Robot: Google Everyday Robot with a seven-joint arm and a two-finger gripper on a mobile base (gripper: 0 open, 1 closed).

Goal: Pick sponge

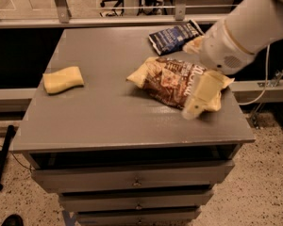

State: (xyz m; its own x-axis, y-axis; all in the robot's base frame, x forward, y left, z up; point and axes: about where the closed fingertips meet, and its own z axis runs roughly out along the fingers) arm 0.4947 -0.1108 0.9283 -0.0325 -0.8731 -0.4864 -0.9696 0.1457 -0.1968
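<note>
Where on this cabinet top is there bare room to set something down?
Bare: the middle between the sponge and the chip bag, and the front edge. Crowded: the right side, where the gripper hangs over the chip bag, near the blue packet.
</note>
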